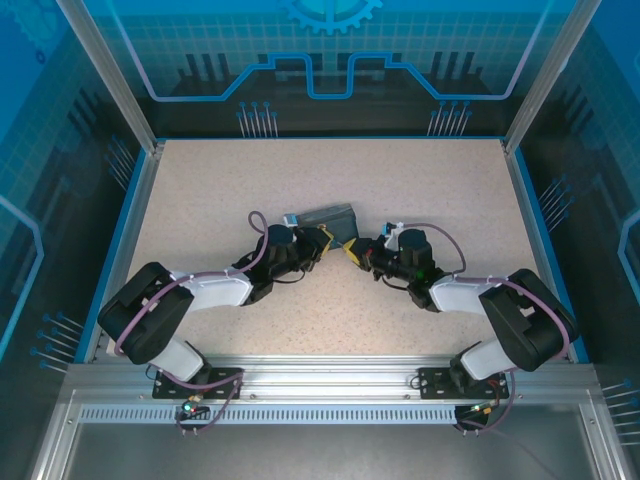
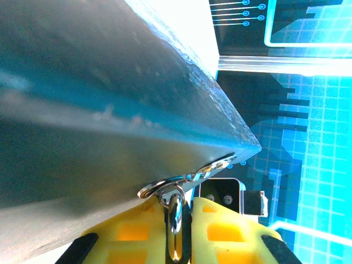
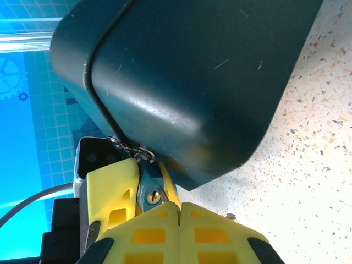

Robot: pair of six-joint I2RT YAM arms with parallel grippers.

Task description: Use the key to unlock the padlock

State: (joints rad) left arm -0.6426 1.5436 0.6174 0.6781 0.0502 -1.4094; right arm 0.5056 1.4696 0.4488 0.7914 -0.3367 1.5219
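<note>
I see the padlock (image 3: 153, 195), a teal body with a brass keyway facing my right wrist camera, clamped between the yellow fingers (image 2: 137, 234) of the left gripper (image 2: 176, 213). Its silver shackle runs up out of the narrow gap between those fingers. Just beyond the fingertips the shackle hooks through a bright metal ring (image 2: 184, 179) on the lower edge of the box (image 3: 181, 82). The right gripper (image 3: 179, 212) sits right beside the lock, its jaws nearly together with only a thin gap along the seam and its tips almost touching the lock body. What I take for the key (image 3: 230, 216) is a tiny grey sliver sticking out from between the right gripper's fingertips, towards the keyway. It is pinched in the jaws. The box is dark blue-grey with rounded corners. It stands on the table directly ahead of both sets of jaws, and I cannot see inside it. From the overhead camera both grippers meet at its near side.
</note>
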